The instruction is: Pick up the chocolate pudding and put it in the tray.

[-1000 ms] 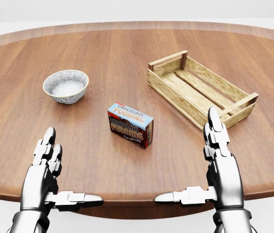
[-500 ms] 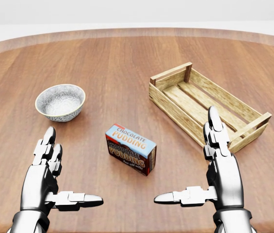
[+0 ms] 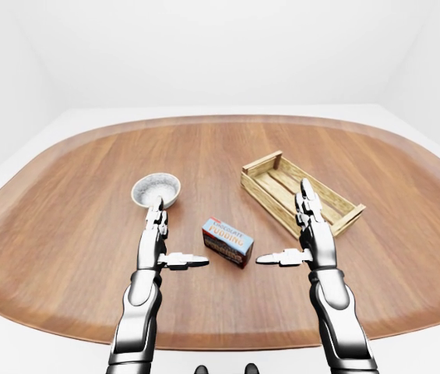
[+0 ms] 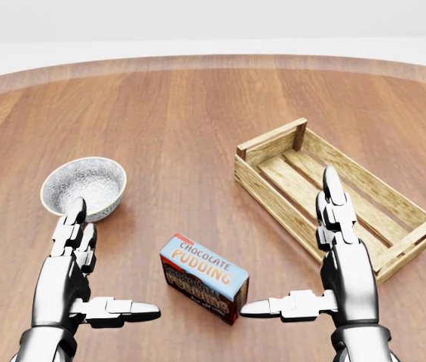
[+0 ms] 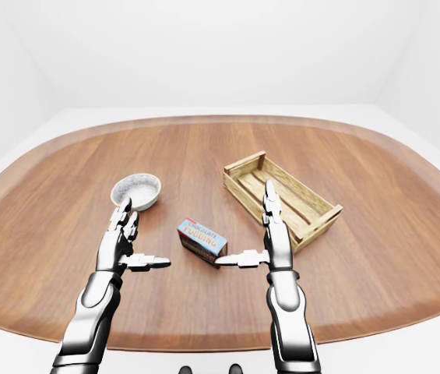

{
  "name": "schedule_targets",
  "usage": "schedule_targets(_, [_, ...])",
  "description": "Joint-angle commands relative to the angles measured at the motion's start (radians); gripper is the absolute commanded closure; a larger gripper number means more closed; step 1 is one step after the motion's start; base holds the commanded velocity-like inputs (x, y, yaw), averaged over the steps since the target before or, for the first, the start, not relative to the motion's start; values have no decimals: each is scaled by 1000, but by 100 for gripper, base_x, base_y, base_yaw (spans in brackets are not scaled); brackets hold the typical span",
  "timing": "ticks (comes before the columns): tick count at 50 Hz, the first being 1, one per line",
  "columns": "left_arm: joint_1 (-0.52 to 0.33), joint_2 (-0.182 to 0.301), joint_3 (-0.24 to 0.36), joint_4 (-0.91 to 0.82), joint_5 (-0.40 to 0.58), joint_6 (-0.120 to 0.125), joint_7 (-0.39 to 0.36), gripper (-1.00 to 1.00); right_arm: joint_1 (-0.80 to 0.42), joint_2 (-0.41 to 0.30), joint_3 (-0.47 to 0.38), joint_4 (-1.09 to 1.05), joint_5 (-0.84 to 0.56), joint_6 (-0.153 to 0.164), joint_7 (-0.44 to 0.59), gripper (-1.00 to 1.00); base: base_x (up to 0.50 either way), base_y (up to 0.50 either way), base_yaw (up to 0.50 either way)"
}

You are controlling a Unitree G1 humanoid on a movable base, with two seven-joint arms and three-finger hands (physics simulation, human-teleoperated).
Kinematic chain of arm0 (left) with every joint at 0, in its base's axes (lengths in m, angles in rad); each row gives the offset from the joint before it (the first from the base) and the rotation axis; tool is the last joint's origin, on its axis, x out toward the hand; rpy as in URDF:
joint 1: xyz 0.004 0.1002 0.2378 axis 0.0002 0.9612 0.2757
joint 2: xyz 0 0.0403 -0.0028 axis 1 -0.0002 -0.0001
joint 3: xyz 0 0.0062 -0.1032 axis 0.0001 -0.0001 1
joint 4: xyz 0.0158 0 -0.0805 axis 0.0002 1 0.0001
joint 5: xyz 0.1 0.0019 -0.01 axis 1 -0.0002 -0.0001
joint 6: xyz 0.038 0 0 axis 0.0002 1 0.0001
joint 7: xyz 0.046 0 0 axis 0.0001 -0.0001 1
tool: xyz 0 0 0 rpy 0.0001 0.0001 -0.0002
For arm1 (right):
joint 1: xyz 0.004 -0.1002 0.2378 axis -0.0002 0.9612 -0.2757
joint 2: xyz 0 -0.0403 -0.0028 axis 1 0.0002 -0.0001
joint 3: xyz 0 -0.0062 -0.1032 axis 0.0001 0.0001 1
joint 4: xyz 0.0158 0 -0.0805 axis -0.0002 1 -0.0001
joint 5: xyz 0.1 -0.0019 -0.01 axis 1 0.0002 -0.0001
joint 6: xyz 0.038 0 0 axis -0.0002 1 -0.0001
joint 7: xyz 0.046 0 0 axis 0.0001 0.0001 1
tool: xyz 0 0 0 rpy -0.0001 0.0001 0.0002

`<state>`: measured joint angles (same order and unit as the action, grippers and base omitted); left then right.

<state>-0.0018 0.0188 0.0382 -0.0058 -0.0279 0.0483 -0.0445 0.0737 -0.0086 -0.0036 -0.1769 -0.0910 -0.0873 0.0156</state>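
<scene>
The chocolate pudding (image 4: 203,277) is a small box with a blue top and dark sides, lying flat on the wooden table (image 4: 182,113) low in the head view. The tray (image 4: 273,192), a slatted wooden crate, stands up and to the right of it with nothing inside. My left hand (image 4: 114,256) is open to the left of the box, a gap between its thumb and the box. My right hand (image 4: 288,240) is open on the right, its thumb tip almost at the box's right end. Its fingers (image 4: 333,207) overlap the tray's near wall in the view.
A speckled grey bowl (image 4: 83,187) sits to the left of the pudding, just above my left hand's fingertips. The table is a wide oval whose rim (image 3: 227,339) shows in the left-eye view, with white floor around it.
The camera has moved in over the table, so box, bowl and tray slid down the head view and the table's near rim left it. Both hands keep the same open pose.
</scene>
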Motion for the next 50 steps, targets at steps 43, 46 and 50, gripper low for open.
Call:
schedule_targets(43, [11,2,-7,-21,9,-5,1,-100,0,1,5,8,15,0,11,-100,13,0,0])
schedule_targets(46, [13,5,-15,-9,46,-31,5,-100,1,2,5,7,14,0,11,-100,0,0,0])
schedule_targets(50, [10,0,-16,20,52,-60,0,-100,28,14,9,-77,115,0,30,-100,0,0,0])
